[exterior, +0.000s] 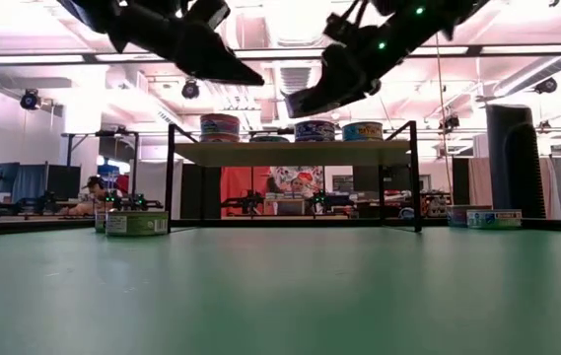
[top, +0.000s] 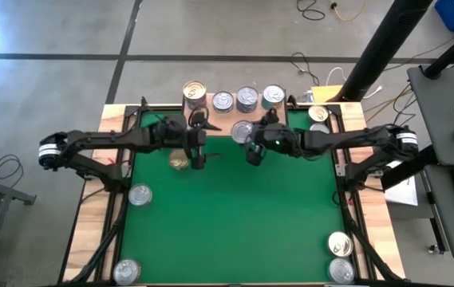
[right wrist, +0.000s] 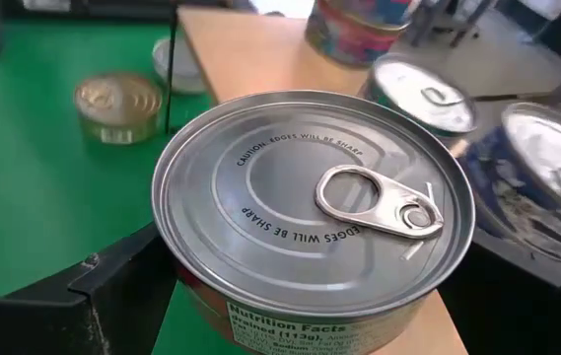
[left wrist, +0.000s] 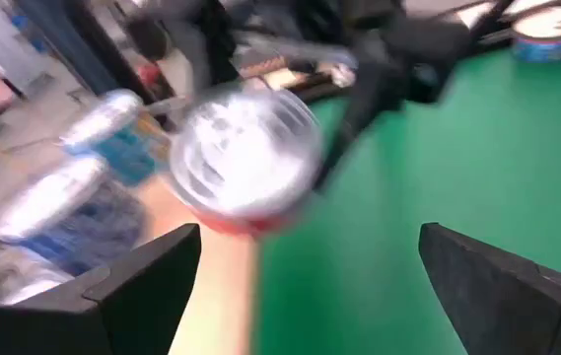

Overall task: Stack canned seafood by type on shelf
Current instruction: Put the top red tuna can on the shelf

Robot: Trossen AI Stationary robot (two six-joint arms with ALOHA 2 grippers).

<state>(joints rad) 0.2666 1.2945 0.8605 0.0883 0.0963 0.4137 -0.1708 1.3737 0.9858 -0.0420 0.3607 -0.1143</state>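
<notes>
On the near edge of the green counter (top: 234,231) one tin (top: 127,271) sits at the left corner and two tins (top: 340,257) sit at the right corner, and another tin (top: 140,194) stands a little farther in on the left side. Towards the far side, the left gripper (top: 199,156) hangs above the counter with its fingers (left wrist: 142,281) wide apart and holding nothing, just beside a gold-topped tin (top: 179,162). The right gripper (top: 253,151) is near it, at the front edge of the shelf (exterior: 295,153); its fingers are spread wide on both sides of a silver tin with a pull ring (right wrist: 315,212), but I cannot tell if they press on it. On the shelf at the far edge stand four tins in a row (top: 234,98), and the leftmost one (top: 195,95) looks taller than the others
</notes>
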